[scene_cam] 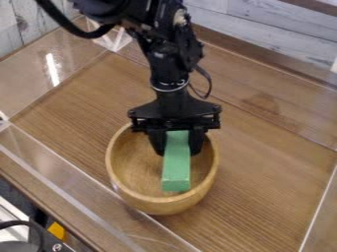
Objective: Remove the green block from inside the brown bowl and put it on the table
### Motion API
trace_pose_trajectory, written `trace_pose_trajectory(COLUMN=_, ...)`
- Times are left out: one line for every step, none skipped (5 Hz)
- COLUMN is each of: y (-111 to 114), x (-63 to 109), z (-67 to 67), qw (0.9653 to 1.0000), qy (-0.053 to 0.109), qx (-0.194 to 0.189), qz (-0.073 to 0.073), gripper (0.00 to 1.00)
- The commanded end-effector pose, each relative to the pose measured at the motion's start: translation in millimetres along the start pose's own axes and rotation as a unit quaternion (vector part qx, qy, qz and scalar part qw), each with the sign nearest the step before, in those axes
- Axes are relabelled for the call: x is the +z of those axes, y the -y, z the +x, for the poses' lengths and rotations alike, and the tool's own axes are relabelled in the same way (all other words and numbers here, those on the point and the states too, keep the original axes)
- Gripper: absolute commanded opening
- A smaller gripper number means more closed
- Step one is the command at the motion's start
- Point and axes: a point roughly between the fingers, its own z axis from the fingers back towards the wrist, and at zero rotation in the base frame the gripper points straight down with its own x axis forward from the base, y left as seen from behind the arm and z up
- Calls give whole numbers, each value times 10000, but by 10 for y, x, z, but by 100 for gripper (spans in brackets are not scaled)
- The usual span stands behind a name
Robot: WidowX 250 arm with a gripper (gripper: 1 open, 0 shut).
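Green block gripped over brown bowl

No brand, label or writing can be read. The black fingers [175, 138] are clenched on the upper end of the green block [176, 167], their gap no wider than the block. The block's lower end extends toward the near side of the brown bowl [125, 175]; its clearance from the bowl's floor cannot be determined. The bowl rests on the wooden desk [270, 162].

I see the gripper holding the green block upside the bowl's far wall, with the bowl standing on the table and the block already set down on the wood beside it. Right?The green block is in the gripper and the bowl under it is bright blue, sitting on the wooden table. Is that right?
Not quite: the bowl is light brown, as the camera view shows. The green block is in the gripper, and the bowl sits on the wooden table.
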Motion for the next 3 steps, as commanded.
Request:
trace_pose_trajectory(y=81, x=89, z=127, qw=9998, qy=170, qx=19, qz=-81, gripper=0)
trace_pose_trajectory(y=41, x=146, z=97, qw=9997, qy=186, qx=120, qz=-72, gripper=0)
trace_pose_trajectory(y=1, x=205, z=67, qw=9995, qy=203, qx=222, qz=-67, gripper=0)
